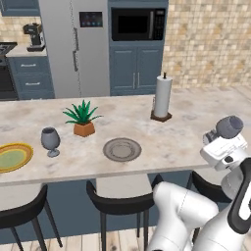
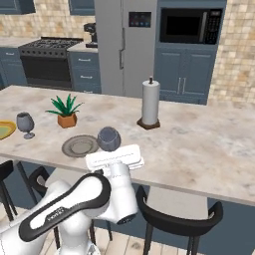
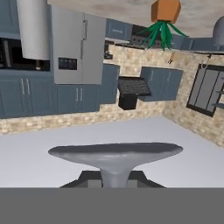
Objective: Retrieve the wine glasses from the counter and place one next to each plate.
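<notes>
My gripper (image 1: 219,138) is shut on a smoky grey wine glass (image 1: 229,126), carried just above the island's near edge at the right. From the other side the held glass (image 2: 108,138) hangs close beside the grey plate (image 2: 79,145), with the gripper (image 2: 111,151) under it. The hand view, rolled upside down, has the glass's flat round part and stem (image 3: 114,154) rising from between the fingertips (image 3: 89,178). Another wine glass (image 1: 50,141) stands upright next to the yellow-rimmed green plate (image 1: 12,157). The grey plate (image 1: 122,149) lies mid-island. The short counter (image 1: 24,50) is far back left.
A potted plant (image 1: 83,119) and a paper-towel roll (image 1: 162,98) stand on the island (image 1: 186,142). Black stools (image 1: 122,201) line its near side. A coffee machine (image 1: 34,37), fridge (image 1: 81,46) and microwave (image 1: 137,23) are along the back wall; a stove (image 2: 47,60) too.
</notes>
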